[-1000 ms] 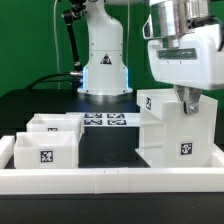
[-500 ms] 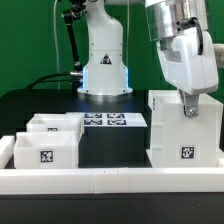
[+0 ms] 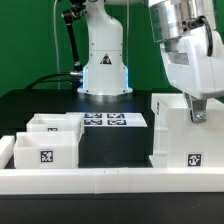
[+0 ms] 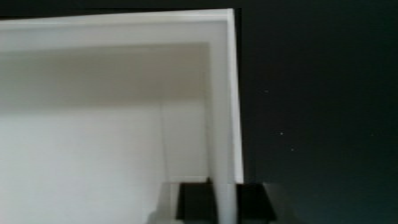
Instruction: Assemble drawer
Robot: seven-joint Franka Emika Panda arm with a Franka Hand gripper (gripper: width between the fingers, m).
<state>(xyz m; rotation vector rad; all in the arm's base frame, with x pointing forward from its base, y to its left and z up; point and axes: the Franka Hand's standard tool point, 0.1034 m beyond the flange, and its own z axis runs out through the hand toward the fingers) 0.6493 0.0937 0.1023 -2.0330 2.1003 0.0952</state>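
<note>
The white drawer box (image 3: 187, 132), an open-fronted case with a marker tag on its front, stands at the exterior view's right, near the front rail. My gripper (image 3: 197, 113) is above it, shut on its top wall edge. In the wrist view the dark fingers (image 4: 196, 203) pinch the thin white wall of the drawer box (image 4: 226, 120) from both sides. Two smaller white drawers (image 3: 45, 140) with tags sit at the exterior view's left, one behind the other.
The marker board (image 3: 112, 120) lies flat on the black table in front of the robot base (image 3: 105, 70). A white rail (image 3: 110, 181) runs along the front edge of the work area.
My gripper has moved toward the exterior view's right, dragging the drawer box with it along the front rail. The small drawers have not moved.
</note>
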